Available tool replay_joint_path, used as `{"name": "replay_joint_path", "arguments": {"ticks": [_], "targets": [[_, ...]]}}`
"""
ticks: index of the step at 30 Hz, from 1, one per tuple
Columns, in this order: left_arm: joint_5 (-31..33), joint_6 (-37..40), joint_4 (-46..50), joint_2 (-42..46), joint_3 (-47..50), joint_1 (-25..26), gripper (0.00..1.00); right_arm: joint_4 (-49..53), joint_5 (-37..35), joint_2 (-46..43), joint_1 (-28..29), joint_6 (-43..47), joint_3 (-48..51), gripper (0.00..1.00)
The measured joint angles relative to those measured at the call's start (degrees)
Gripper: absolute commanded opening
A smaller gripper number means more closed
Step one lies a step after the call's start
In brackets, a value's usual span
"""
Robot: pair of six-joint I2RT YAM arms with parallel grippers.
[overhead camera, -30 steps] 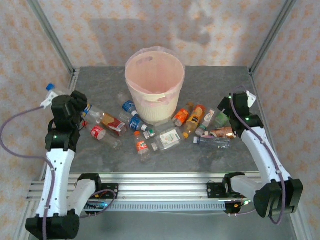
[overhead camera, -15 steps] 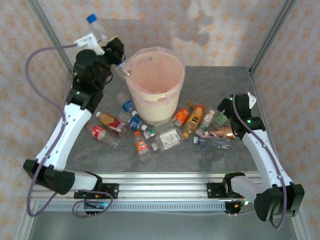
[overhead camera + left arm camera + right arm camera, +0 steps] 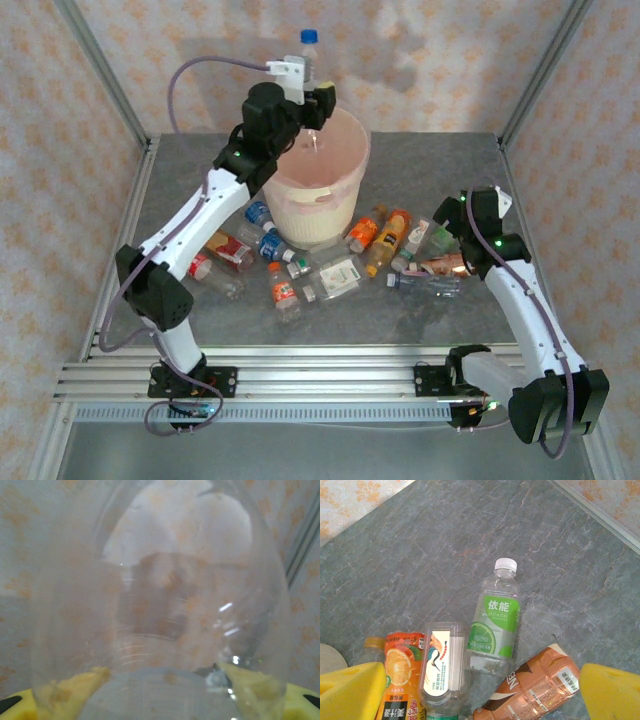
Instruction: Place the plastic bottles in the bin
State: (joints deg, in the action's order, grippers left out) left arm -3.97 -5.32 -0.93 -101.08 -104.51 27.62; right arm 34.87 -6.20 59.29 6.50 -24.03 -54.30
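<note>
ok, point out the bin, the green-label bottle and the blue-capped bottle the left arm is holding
bin (image 3: 318, 225), top view, front wall.
green-label bottle (image 3: 496, 630), right wrist view, on its label.
blue-capped bottle (image 3: 309, 58), top view, upper body just below the cap.

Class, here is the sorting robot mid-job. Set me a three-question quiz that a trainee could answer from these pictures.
1. True or false: the left gripper holds a clear bottle up by the bin.
2. The right gripper is: A) shut on a bottle, B) open, C) shut on nothing.
3. Fill in: the white-capped bottle below the right gripper has a ___ label.
Key: 1 true; 2 B; 3 green.
</note>
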Motion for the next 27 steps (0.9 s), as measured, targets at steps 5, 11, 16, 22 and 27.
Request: {"name": "replay_joint_path", "arguments": {"ticks": [5, 11, 16, 22, 27], "targets": [[-0.17, 0.5, -1.55, -0.63, 3.69, 0.11, 0.58, 0.35, 0.04, 0.0, 0.0, 0.0, 0.0, 0.99], [-0.15, 0.5, -4.76, -1.33, 7.56, 0.11, 0.6, 0.35, 0.04, 0.0, 0.0, 0.0, 0.0, 0.99], [-0.13, 0.5, -6.08, -4.13, 9.07, 0.11, 0.6, 0.33, 0.02, 0.11, 0.02, 0.0, 0.0, 0.99], [-0.13, 0.5, -5.77, -7.61, 9.07, 0.11, 0.61, 0.5, 0.02, 0.44, 0.11, 0.0, 0.0, 0.99], [-0.13, 0.44, -4.44, -8.09, 9.07, 0.11, 0.65, 0.79, 0.02, 0.44, 0.11, 0.0, 0.0, 0.99]]}}
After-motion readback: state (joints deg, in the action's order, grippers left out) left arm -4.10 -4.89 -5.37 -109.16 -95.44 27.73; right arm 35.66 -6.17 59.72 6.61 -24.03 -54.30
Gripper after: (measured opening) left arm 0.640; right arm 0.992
